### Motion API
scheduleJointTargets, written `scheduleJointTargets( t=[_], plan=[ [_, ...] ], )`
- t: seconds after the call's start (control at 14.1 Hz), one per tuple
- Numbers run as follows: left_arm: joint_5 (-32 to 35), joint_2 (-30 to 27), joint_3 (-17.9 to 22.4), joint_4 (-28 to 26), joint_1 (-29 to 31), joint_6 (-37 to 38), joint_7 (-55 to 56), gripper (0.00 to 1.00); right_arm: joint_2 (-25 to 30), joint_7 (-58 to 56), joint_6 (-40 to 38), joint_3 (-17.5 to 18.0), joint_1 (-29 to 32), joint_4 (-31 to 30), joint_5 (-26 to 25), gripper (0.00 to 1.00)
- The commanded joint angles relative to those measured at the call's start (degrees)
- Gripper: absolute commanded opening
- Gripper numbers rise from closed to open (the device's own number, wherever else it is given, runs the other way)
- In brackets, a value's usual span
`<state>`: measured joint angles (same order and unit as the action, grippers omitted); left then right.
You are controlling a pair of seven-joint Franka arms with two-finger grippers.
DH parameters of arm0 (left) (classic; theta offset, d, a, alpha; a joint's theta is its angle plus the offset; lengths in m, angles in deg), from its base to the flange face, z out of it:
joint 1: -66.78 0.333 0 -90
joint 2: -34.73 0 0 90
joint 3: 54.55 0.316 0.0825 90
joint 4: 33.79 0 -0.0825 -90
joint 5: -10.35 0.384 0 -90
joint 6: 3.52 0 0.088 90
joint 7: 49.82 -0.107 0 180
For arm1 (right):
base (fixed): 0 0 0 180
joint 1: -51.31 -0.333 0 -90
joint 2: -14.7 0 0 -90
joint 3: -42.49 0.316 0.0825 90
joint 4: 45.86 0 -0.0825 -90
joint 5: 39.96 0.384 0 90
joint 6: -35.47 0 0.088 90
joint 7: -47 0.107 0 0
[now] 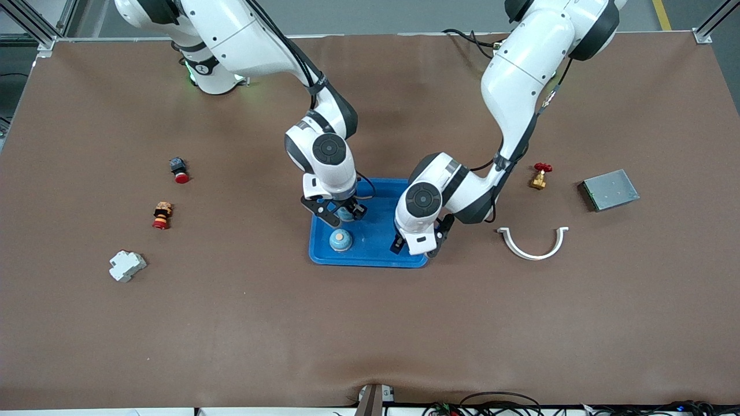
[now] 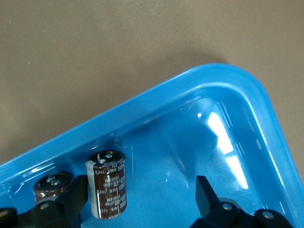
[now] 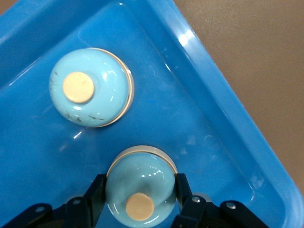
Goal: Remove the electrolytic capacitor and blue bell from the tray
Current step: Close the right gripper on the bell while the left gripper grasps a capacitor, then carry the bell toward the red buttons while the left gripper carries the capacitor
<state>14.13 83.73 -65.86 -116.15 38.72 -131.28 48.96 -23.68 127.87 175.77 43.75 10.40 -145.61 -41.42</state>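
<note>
A blue tray [image 1: 378, 234] lies mid-table. My right gripper [image 1: 344, 216] is shut on a light blue bell [image 3: 140, 183] with a tan button, low over the tray [image 3: 228, 128]. A second bell [image 1: 340, 240] sits in the tray, nearer the front camera; it also shows in the right wrist view [image 3: 90, 88]. My left gripper [image 1: 416, 249] is open over the tray corner toward the left arm's end. In the left wrist view a brown capacitor [image 2: 108, 184] lies on its side in the tray [image 2: 190, 80] against one finger [image 2: 76, 195]. A second capacitor [image 2: 52, 185] lies beside it.
Toward the right arm's end lie a red-capped button [image 1: 179, 170], a red and orange switch [image 1: 162, 215] and a white block [image 1: 127, 266]. Toward the left arm's end lie a brass valve [image 1: 540, 175], a grey metal box [image 1: 610, 189] and a white half ring [image 1: 533, 242].
</note>
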Motion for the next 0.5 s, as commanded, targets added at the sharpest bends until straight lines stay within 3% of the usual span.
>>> scheduleJointTargets(
  t=[0.0,0.07,0.14,0.28,0.43],
  plan=[
    [1.76,0.65,0.76,0.80,-0.85,-0.21,1.67,1.00,1.63,0.43,-4.22,0.23,-0.05,1.31,-0.21,0.00],
    [1.76,0.74,0.93,0.80,-0.85,-0.21,1.76,1.00,2.94,0.26,-6.33,0.58,0.39,1.84,-0.21,0.00],
    [1.76,0.74,1.02,0.71,-0.76,-0.30,1.76,0.92,4.00,-0.44,-8.36,0.67,0.65,2.28,-0.12,0.00],
    [1.76,0.65,1.02,0.80,-0.76,-0.21,1.76,0.59,6.72,-4.90,-11.26,0.59,1.53,2.37,2.67,0.00],
    [1.76,0.56,1.02,0.80,-0.76,-0.21,1.76,0.34,10.15,-11.32,-13.73,0.50,3.90,0.89,5.84,0.00]
  ],
)
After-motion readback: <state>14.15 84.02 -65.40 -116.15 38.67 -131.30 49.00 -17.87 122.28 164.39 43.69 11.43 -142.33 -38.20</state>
